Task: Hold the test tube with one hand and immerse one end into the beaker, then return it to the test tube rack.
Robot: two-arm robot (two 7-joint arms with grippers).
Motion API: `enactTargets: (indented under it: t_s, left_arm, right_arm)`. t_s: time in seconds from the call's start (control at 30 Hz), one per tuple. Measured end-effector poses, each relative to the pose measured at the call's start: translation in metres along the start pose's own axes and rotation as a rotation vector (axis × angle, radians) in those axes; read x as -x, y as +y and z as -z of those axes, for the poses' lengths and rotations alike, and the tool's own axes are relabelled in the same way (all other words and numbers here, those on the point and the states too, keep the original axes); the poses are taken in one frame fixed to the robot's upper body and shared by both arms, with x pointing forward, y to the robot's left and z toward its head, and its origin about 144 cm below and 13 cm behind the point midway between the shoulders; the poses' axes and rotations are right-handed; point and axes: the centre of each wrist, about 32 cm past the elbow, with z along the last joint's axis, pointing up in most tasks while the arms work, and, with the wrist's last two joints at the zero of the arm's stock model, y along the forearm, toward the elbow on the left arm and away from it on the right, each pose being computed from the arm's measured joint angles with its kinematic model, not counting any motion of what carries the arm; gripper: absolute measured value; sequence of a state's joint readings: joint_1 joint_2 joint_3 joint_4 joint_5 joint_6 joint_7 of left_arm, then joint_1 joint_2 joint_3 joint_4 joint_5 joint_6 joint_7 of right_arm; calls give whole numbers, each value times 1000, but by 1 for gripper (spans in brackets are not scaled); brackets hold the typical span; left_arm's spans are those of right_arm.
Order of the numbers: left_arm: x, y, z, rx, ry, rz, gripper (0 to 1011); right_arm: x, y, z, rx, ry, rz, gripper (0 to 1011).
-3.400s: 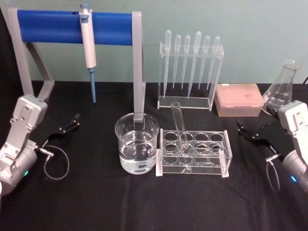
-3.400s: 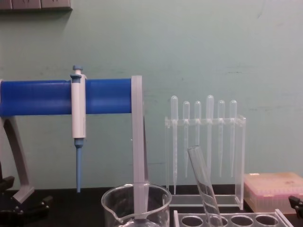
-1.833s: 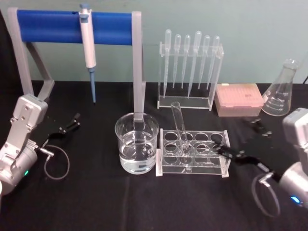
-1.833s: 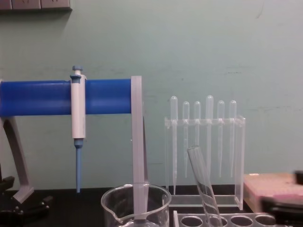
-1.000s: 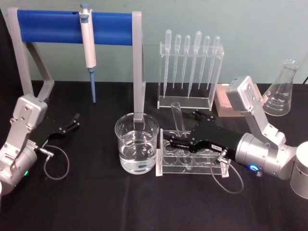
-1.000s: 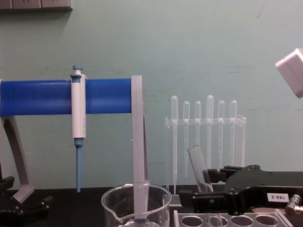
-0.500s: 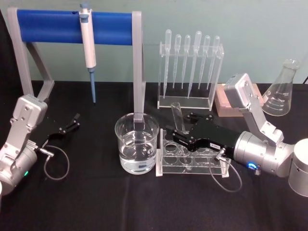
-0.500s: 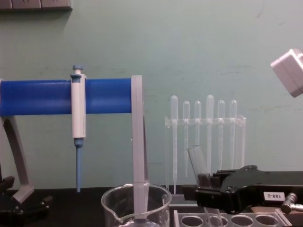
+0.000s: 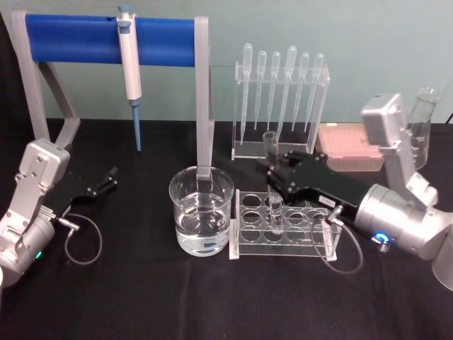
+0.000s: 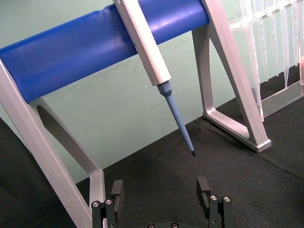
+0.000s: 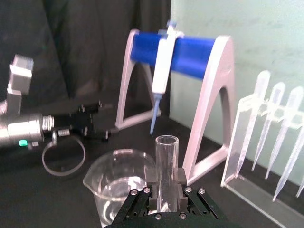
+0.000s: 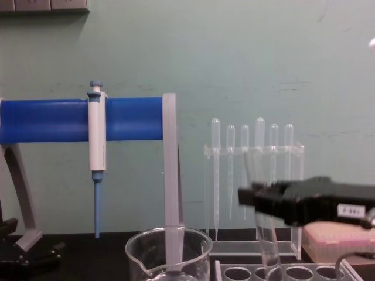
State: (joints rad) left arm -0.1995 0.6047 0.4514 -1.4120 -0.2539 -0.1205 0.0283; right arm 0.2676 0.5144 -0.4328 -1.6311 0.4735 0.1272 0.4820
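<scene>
A black cloth tabletop (image 9: 141,297) lies nearest, matte and likely to give things a steady footing. A clear acrylic test tube rack (image 9: 311,246) is set near its centre, with a wide clear glass beaker (image 9: 185,230), part filled with clear liquid, just beside it at 9 o'clock. The thin clear glass test tube (image 9: 270,145) is held upright over the rack, its lower end down among the holes. The black right tool (image 9: 272,172) is clamped on its upper part, below the flared rim. The tube is judged light, stiff, slippery and fragile, so a gentle hold high up suits dipping. The left tool (image 10: 160,187) is parked at 9 o'clock with its fingers apart. At 12 o'clock stand a blue-barred frame (image 9: 71,39), a white-and-blue pipettor (image 9: 129,60), thin plastic pipettes (image 9: 291,71) and a pale green wall (image 9: 354,35).
</scene>
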Motion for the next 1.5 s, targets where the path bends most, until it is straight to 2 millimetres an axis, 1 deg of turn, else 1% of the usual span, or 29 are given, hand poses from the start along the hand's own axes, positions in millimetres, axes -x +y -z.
enactTargets:
  t_s: [0.27, 0.47, 1.5]
  left_arm:
    - [0, 0, 0, 0, 0, 0, 1000]
    - [0, 0, 0, 0, 0, 0, 1000]
    - [0, 0, 0, 0, 0, 0, 1000]
  right_arm:
    - [6, -13, -16, -99, 3, 30, 226]
    - [8, -16, -22, -127, -2, 44, 226]
    - [8, -15, -21, -122, -1, 41, 226]
